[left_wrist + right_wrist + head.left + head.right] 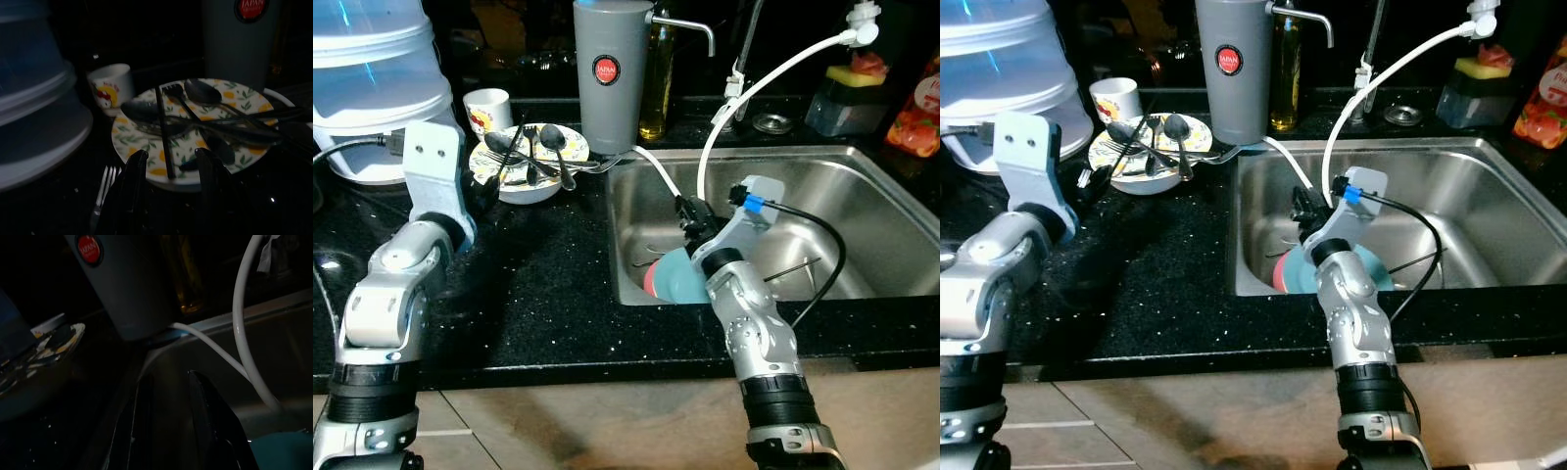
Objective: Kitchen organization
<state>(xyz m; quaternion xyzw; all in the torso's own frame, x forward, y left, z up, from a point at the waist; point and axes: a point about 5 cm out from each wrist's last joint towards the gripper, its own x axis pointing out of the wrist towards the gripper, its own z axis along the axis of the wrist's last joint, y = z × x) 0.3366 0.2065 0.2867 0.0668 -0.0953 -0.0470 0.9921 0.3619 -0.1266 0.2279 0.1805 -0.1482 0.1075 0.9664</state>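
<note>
Your left end effector (168, 171), fingers apart, hovers just before the leaf-patterned plate (146, 154) of crossed spoons and forks (205, 122) on the black surface (548, 284); nudging its rim could scatter them.

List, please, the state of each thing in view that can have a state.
Left gripper: open, at the near rim of the plate.
Right gripper: open, over the sink's left part.
Patterned plate: on the counter, holding spoons and forks.
Fork: lying on the counter beside the plate.
Small cup: upright.
Grey canister: upright, lid on.
Sink: holding a teal dish.
</note>
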